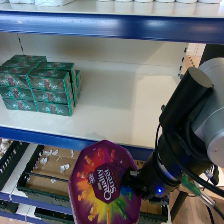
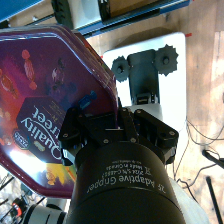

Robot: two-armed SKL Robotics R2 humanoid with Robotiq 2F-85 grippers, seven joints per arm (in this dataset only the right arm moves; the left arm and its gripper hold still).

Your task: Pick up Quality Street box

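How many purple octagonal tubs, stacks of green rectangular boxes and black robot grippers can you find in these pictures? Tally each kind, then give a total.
Purple octagonal Quality Street tub: 1
Stack of green rectangular boxes: 1
Black robot gripper, clamped on the tub's edge: 1
Total: 3

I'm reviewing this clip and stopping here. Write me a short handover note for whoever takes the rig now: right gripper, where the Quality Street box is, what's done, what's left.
Right gripper: jaws shut on the Quality Street box, gripping it at its edge.
Box: off the shelf, held in the air in front of and below the shelf's blue front edge, tilted so its lid faces the head camera.
Stacked green boxes: sitting on the shelf's left side, well apart from the held box.
Done: the box is grasped and lifted.
Left: probably only keeping the grip steady; the hold is at the rim, so watch for slipping.
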